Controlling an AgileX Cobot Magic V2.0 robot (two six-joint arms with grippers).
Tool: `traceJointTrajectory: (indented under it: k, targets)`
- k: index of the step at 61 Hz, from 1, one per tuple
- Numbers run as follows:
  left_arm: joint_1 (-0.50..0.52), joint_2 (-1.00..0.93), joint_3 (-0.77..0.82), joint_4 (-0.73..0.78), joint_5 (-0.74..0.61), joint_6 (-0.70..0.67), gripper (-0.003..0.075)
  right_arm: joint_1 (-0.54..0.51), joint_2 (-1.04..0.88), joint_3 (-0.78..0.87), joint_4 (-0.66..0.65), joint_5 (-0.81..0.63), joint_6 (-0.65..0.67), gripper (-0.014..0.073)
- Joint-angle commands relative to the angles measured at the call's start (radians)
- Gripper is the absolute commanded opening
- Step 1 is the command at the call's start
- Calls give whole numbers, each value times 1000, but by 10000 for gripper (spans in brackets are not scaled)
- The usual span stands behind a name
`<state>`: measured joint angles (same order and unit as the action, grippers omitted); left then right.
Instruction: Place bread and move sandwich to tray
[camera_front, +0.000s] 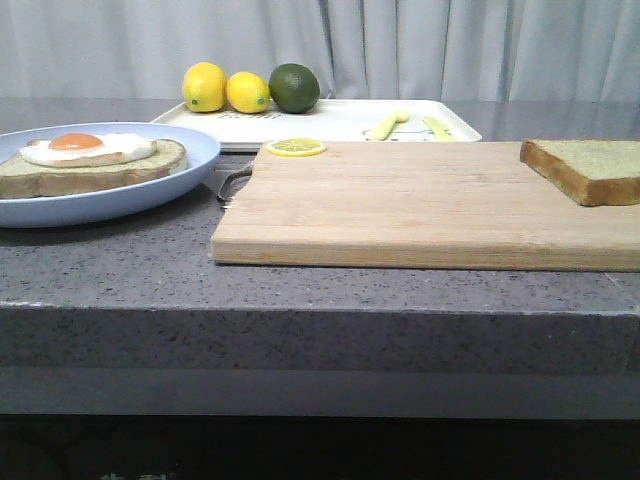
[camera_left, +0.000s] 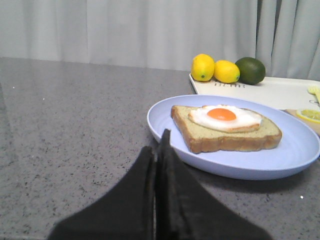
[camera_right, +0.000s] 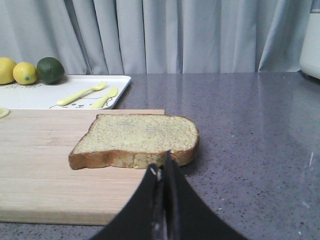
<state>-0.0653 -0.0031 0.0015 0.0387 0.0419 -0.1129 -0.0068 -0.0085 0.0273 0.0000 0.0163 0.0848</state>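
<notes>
Currently both grippers closed and empty, left gripper (camera_left: 159, 150) near sandwich (camera_left: 225, 127), right gripper (camera_right: 165, 170) near bread (camera_right: 137, 139)

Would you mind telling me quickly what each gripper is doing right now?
Left gripper: closed, holding nothing, just short of the plate.
Right gripper: closed, holding nothing, in front of the bread.

Left gripper (camera_left: 159, 150): black fingers pressed together, holding nothing. Right gripper (camera_right: 165, 172): black fingers likewise closed and empty. Neither arm shows in the front view.
</notes>
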Motion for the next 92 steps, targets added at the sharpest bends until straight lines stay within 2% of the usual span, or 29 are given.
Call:
traceJointTrajectory:
  k: [1,10,16,25,34,50,59,86,92]
  targets:
    - [1,-22,5,-8,-144,4,-18,0,-24,-5,-16,-80,-4,-67]
    - [1,-22,-26,-8,-302,4,-18,0,-23,-55,-16,-60,-4,-67]
    - [1,-20,-111,-8,-290,4,-18,0,-23,-125,-17,-5,-4,-67]
    - [1,10,-301,6,-159,4,-18,0,7,-264,-53,93,-5,-67]
    - [1,98,-494,29,32,4,-18,0,92,-426,-106,186,-5,-67]
    - [1,316,-740,29,362,4,-18,0,365,-718,-106,449,-5,-67]
    - [1,403,-760,28,393,4,-18,0,506,-783,-106,549,-5,-67]
    - [1,548,-757,15,397,4,-16,0,754,-786,-106,575,-5,-66]
    - [1,562,-757,15,397,4,34,0,778,-786,-106,562,-5,3]
